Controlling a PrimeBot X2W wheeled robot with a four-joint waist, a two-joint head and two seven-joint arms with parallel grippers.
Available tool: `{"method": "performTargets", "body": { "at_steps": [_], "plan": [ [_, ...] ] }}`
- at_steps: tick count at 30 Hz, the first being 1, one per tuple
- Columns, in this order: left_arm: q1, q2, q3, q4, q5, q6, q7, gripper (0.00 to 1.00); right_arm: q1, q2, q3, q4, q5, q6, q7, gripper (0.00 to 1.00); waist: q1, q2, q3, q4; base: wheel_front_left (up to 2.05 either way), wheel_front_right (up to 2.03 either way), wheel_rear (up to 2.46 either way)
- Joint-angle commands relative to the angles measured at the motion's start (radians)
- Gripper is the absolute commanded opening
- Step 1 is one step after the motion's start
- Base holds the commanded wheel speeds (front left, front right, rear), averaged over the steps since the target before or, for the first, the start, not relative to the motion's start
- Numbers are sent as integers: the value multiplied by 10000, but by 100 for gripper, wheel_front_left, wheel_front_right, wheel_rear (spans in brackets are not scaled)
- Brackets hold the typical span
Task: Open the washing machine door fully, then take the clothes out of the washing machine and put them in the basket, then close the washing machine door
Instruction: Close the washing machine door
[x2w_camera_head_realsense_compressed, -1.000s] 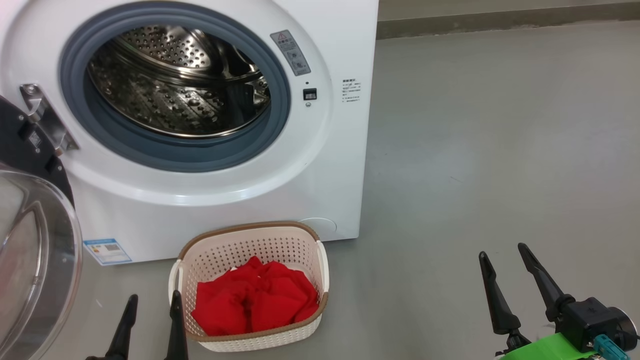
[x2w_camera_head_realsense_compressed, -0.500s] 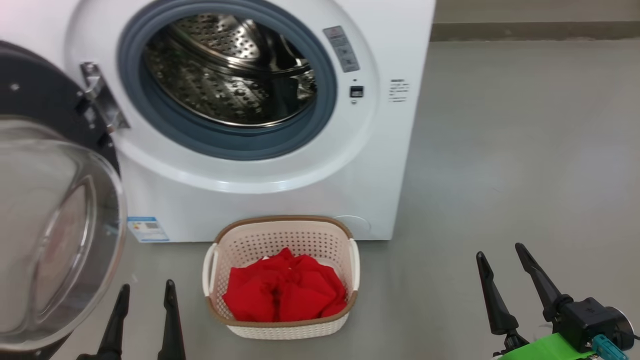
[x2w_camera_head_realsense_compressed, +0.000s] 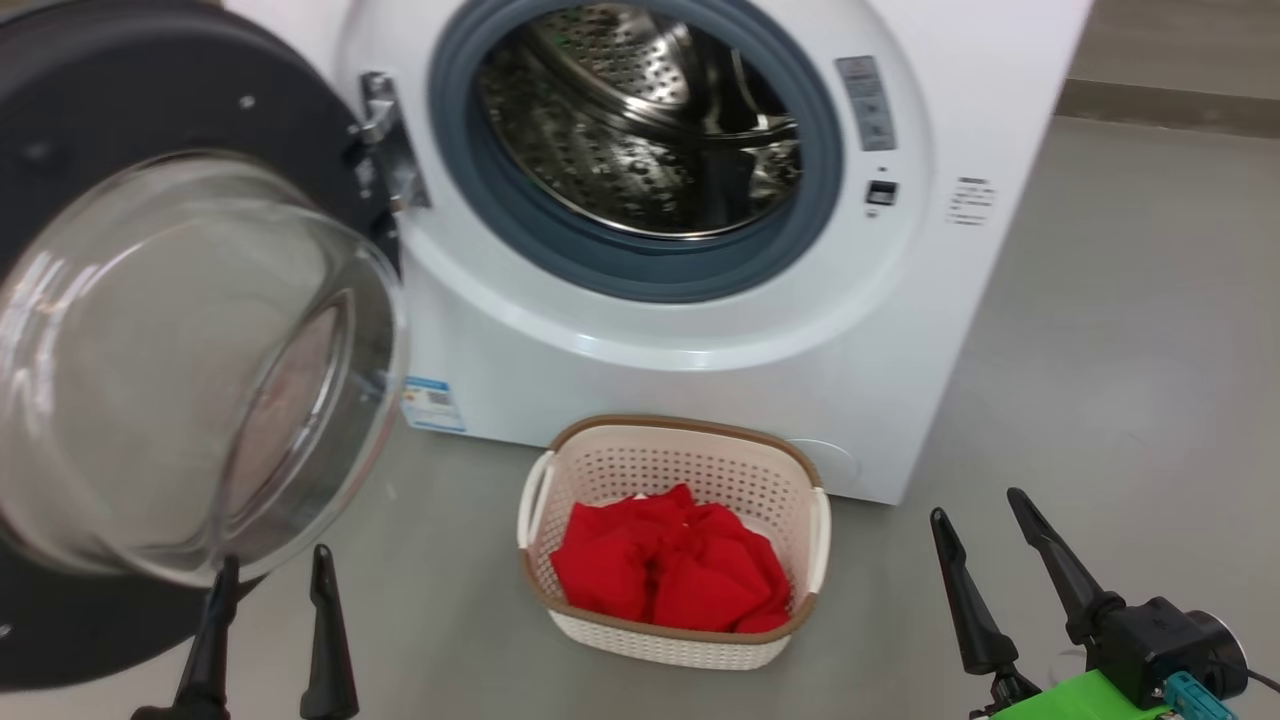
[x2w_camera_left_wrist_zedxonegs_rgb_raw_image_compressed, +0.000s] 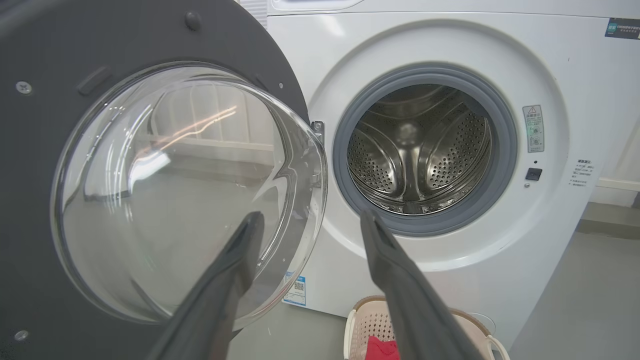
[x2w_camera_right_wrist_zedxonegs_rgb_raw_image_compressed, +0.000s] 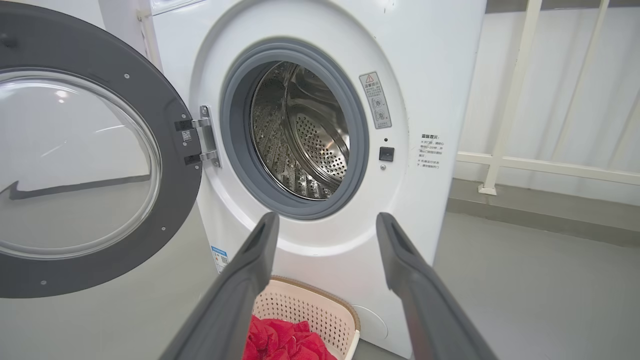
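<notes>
Two upright, left end effector (x2w_camera_head_realsense_compressed: 275, 555), right end effector (x2w_camera_head_realsense_compressed: 975, 502) (spread, empty)

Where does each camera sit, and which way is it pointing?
Head view: from the head, forward and down at the washing machine, its open door and the basket; left gripper and right gripper show at the bottom.
Left wrist view: on the left wrist, facing the door's glass and the drum; its own fingers show.
Right wrist view: on the right wrist, facing the drum; its own fingers show.
Both wrist views catch the clothes in the basket.
</notes>
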Motion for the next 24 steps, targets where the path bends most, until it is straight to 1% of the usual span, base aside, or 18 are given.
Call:
{"method": "performTargets", "body": {
  "at_steps": [1, 5, 6, 14, 21, 22, 23, 24],
  "plan": [
    [-122, 153, 362, -329, 45, 79, -23, 100, -292, -125, 286, -281, -47, 62, -65, 100, 0, 0, 66, 760, 0, 0, 0],
    [-124, 147, 364, -381, 55, 143, -42, 100, -318, -125, 278, -295, -119, 62, -65, 100, 0, 0, 123, 1257, 0, 0, 0],
    [-124, 147, 364, -381, 55, 143, -42, 100, -318, -125, 278, -295, -119, 62, -65, 100, 0, 0, 123, 1257, 0, 0, 0],
    [-147, 131, 463, -507, 4, 259, -89, 100, -337, -125, 311, -297, -149, 62, -65, 100, 0, 0, 189, 1966, 0, 0, 0],
    [-141, 128, 578, -680, -13, 332, -123, 100, -394, -125, 386, -265, -166, 62, -65, 100, 0, 0, 240, 2127, 0, 0, 0],
    [-172, 142, 605, -742, 8, 332, -130, 73, -403, -125, 393, -264, -168, 62, -65, 100, 0, 0, 249, 2122, 0, 0, 0],
    [-191, 147, 616, -778, 19, 322, -134, 0, -406, -125, 396, -258, -170, 62, -65, 100, 0, 0, 255, 2117, 0, 0, 0],
    [-230, 141, 640, -835, 11, 313, -138, 0, -401, -125, 396, -252, -174, 62, -65, 100, 0, 0, 263, 2110, 0, 0, 0]
  ]
}}
